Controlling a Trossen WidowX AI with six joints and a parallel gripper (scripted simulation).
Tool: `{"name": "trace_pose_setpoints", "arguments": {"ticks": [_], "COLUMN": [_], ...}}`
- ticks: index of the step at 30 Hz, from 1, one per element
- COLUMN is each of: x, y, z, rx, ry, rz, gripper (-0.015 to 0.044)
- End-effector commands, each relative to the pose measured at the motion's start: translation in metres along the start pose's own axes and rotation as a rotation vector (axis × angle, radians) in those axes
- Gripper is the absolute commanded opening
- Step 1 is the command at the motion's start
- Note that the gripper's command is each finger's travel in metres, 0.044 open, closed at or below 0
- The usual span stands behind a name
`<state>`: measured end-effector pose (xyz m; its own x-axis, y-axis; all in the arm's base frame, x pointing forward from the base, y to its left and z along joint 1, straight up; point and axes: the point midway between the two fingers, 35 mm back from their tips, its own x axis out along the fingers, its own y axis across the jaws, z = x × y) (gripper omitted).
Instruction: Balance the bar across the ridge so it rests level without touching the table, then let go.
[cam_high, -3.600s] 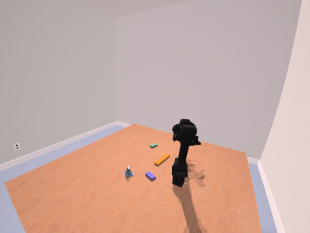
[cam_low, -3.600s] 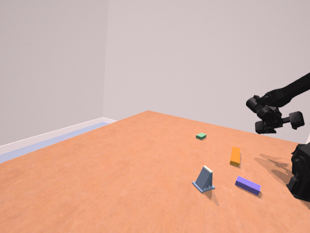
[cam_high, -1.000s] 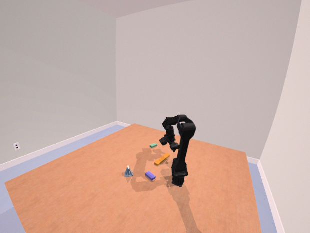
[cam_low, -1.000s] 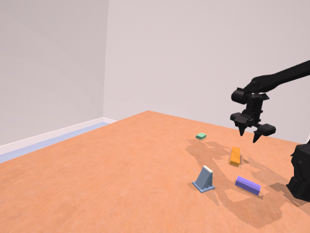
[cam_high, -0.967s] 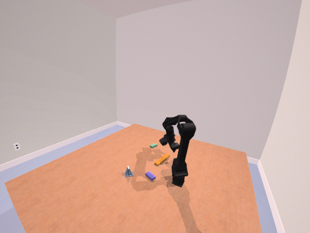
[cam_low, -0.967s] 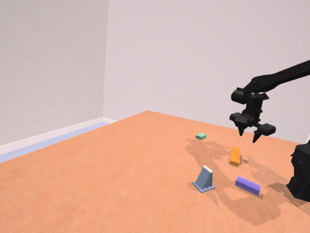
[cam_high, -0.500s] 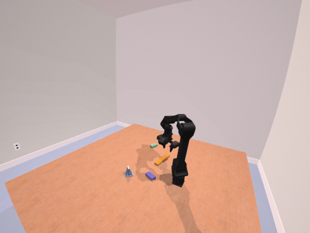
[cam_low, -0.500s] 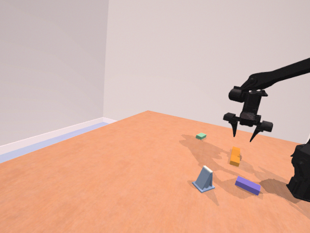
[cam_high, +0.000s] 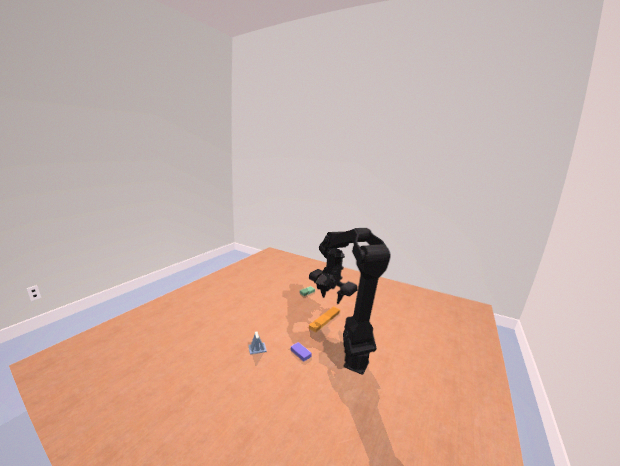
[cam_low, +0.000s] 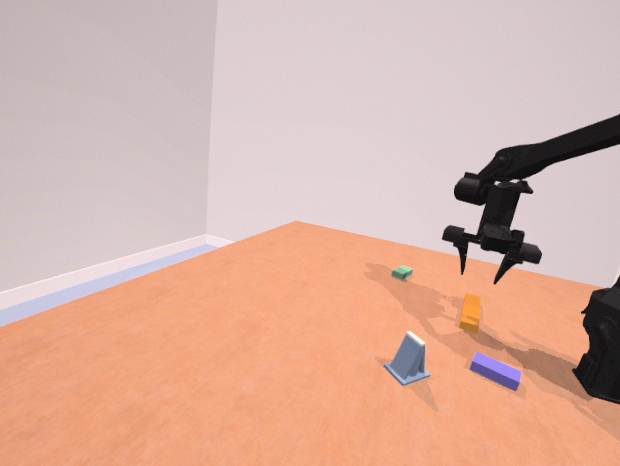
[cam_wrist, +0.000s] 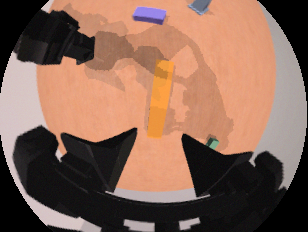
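An orange bar (cam_high: 324, 318) (cam_low: 470, 312) (cam_wrist: 159, 98) lies flat on the wooden table. A blue-grey ridge (cam_high: 257, 343) (cam_low: 409, 356) with a white top edge stands upright some way from it. My gripper (cam_high: 332, 294) (cam_low: 478, 273) (cam_wrist: 159, 133) is open and empty. It hangs above the far end of the bar, fingers pointing down, clear of it. In the wrist view the bar runs lengthwise away from the gap between my fingertips.
A purple block (cam_high: 301, 351) (cam_low: 495, 370) (cam_wrist: 150, 14) lies flat between the ridge and the arm's base (cam_high: 359, 348). A small green block (cam_high: 307, 290) (cam_low: 402, 272) (cam_wrist: 213, 141) lies farther back. The table's edges (cam_high: 125, 313) drop to a blue floor.
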<state>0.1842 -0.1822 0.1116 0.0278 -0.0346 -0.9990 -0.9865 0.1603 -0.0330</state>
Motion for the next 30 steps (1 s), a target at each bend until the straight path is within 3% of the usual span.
{"name": "trace_pose_setpoints", "arguments": {"ticks": [1, 4, 30], "x": [0.023, 0.039, 0.064], "y": [0.002, 0.003, 0.003], "z": [0.003, 0.003, 0.004], "rx": [-0.009, -0.009, -0.009], "ry": [-0.018, -0.018, -0.018], "rz": [0.016, 0.016, 0.016], "gripper": [0.0315, 0.0315, 0.0315]}}
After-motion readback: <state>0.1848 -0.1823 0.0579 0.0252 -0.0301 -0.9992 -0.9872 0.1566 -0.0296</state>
